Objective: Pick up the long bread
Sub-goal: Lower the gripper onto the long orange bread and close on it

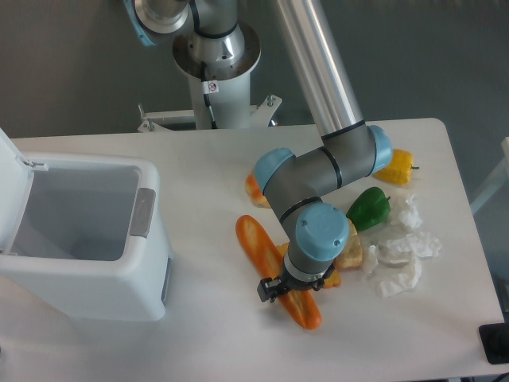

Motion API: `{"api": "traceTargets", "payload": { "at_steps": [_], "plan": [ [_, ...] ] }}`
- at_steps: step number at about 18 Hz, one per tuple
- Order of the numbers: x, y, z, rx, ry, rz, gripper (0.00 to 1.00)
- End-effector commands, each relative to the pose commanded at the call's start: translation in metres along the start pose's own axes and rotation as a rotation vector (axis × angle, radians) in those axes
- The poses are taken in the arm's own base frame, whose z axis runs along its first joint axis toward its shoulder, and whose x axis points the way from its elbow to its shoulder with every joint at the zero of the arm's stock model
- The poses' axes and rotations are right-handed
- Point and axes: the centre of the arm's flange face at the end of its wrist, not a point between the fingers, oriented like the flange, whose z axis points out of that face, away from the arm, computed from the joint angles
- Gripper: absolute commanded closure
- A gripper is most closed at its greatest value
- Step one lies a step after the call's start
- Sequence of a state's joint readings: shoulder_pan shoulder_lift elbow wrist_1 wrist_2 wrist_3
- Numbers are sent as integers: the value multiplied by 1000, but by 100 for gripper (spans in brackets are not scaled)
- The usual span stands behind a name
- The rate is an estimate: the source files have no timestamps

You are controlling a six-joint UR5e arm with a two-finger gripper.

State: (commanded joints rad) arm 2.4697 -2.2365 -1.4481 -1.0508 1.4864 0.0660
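Note:
The long bread, an orange-brown baguette, lies diagonally on the white table in front of the middle. My gripper points straight down onto its lower half, with the blue wrist above it hiding most of the fingers. A black finger shows at the bread's left side. The bread rests on the table, and its lower end sticks out below the gripper. The jaws straddle the bread, but they are open and do not grip it yet.
A white open bin stands at the left. Behind the arm lies an orange bun. To the right are a green pepper, a yellow pepper, crumpled white paper and a yellow toast slice.

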Motion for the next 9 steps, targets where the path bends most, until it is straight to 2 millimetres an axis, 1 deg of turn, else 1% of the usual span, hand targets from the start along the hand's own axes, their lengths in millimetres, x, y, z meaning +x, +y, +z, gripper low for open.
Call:
{"api": "traceTargets", "payload": {
  "at_steps": [2,3,4,5,6,7,9],
  "plan": [
    [0,0,0,0,-2,-3,39],
    [0,0,-2,3,0,-6,44],
    [-1,0,-1,2,0,-9,51],
    [0,1,-1,1,-2,-8,62],
    [0,2,-1,0,-2,-8,70],
    [0,2,0,-3,0,-6,75],
    [-1,3,-3,2,0,-3,76]
  ]
}}
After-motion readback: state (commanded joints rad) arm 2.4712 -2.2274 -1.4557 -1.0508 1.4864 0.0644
